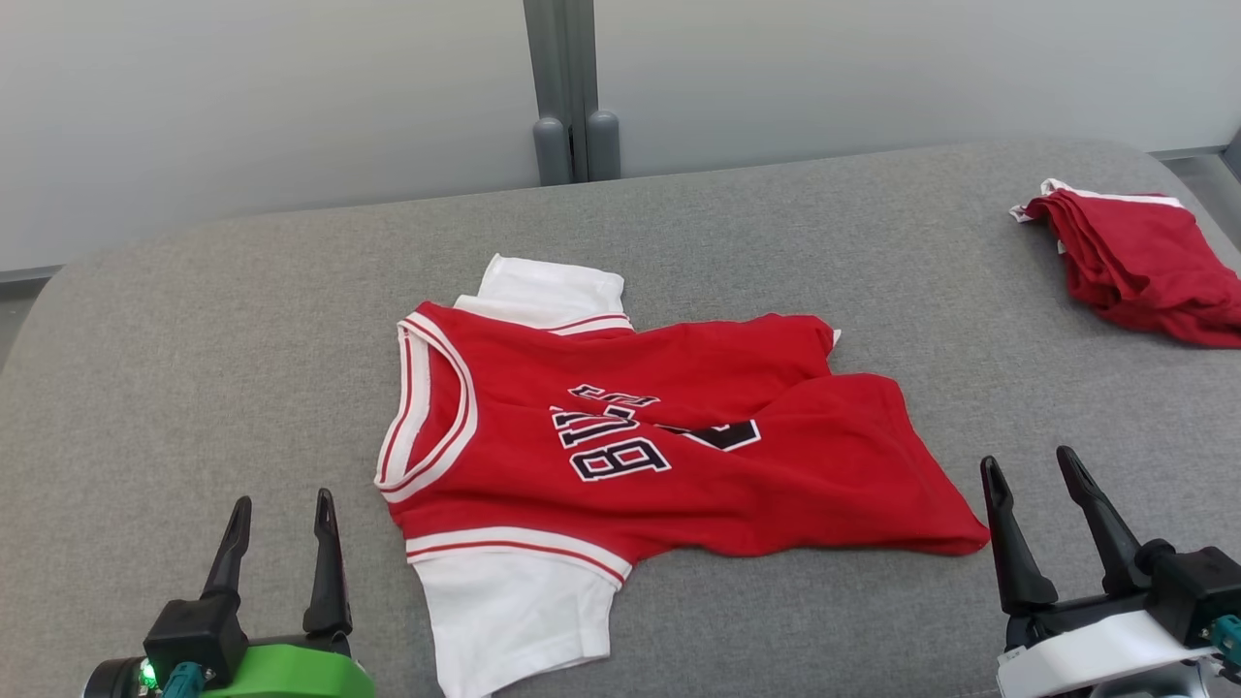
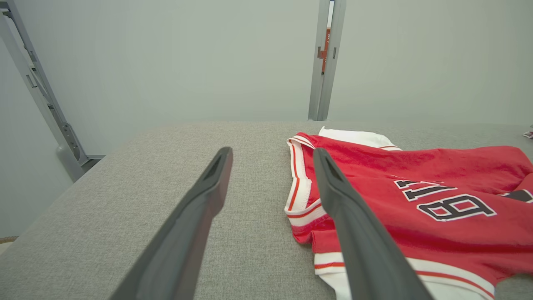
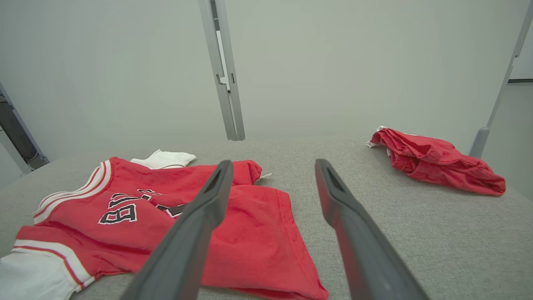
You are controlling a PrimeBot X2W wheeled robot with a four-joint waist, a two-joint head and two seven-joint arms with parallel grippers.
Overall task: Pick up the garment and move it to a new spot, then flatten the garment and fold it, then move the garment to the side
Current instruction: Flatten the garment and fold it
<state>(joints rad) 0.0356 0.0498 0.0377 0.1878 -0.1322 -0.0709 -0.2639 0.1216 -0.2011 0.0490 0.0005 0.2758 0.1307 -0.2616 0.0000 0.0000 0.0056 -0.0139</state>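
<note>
The garment (image 1: 669, 436) is a red jersey with white sleeves and black lettering, lying crumpled on the middle of the grey padded table (image 1: 194, 368), neck to the left. It also appears in the left wrist view as the garment (image 2: 416, 196) and in the right wrist view as the garment (image 3: 175, 216). My left gripper (image 1: 281, 509) stands open near the front left, short of the collar, holding nothing. My right gripper (image 1: 1033, 470) is open at the front right, just beyond the jersey's hem, also empty.
A second red cloth (image 1: 1144, 257) lies bunched at the table's far right, seen too in the right wrist view as the red cloth (image 3: 433, 160). A grey post (image 1: 572, 92) rises behind the table's back edge against a pale wall.
</note>
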